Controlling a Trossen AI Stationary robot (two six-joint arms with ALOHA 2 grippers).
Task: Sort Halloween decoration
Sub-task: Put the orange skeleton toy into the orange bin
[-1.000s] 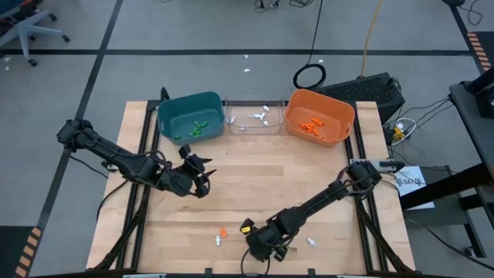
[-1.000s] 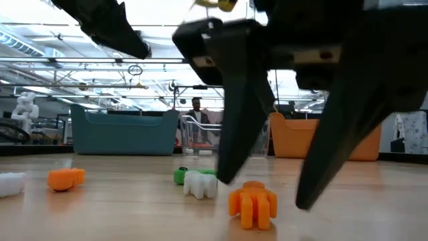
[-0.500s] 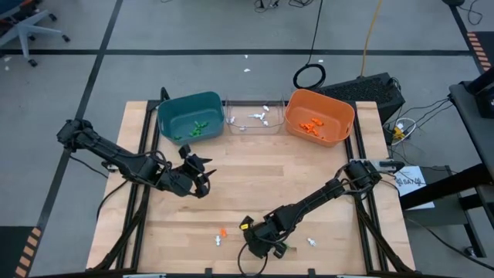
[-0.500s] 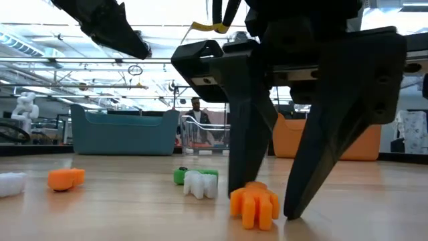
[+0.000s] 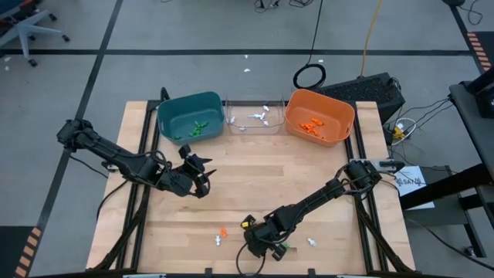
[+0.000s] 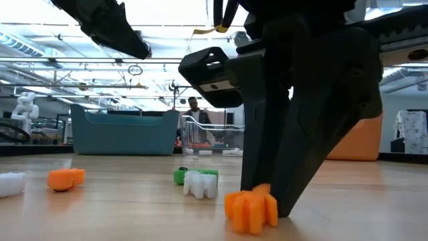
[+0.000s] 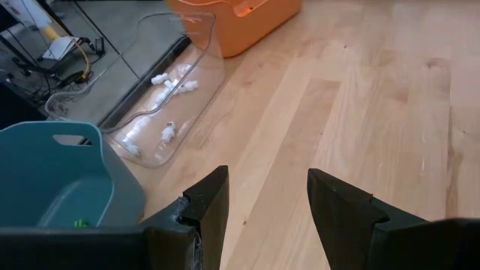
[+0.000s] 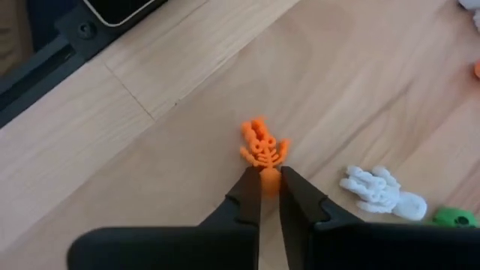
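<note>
Halloween decoration pieces lie scattered near the front edge of the wooden bench (image 5: 255, 181), with others already in the bins at its far edge. Teal bin (image 5: 190, 116), clear bin (image 5: 253, 116) and orange bin (image 5: 319, 116) stand side by side in a row; green pieces show in the teal one, white pieces in the clear one, orange pieces in the orange one. Beyond the bench lie grey floor, a black cable loop (image 5: 309, 76) and an office chair (image 5: 27, 27).

Right end effector (image 8: 271, 186) is down at the bench surface near the front edge, its two fingers pinched together on the skull of an orange skeleton trinket (image 8: 262, 147), which lies flat with ribs and legs visible ahead of the fingertips. In the low view the dark fingers stand directly behind and over this trinket, hiding much of the orange bin. Just beside it lie a white skeleton trinket (image 8: 384, 192) and a green piece (image 8: 453, 218); the green piece's shape is too cut off to tell. Farther off, in the low view, another orange piece (image 6: 65, 178) and another white piece (image 6: 10, 184) rest on the wood.

Left end effector (image 7: 266, 202) hovers over the bench's middle-left, fingers spread apart and holding nothing, pointed rightward across the bench.
</note>
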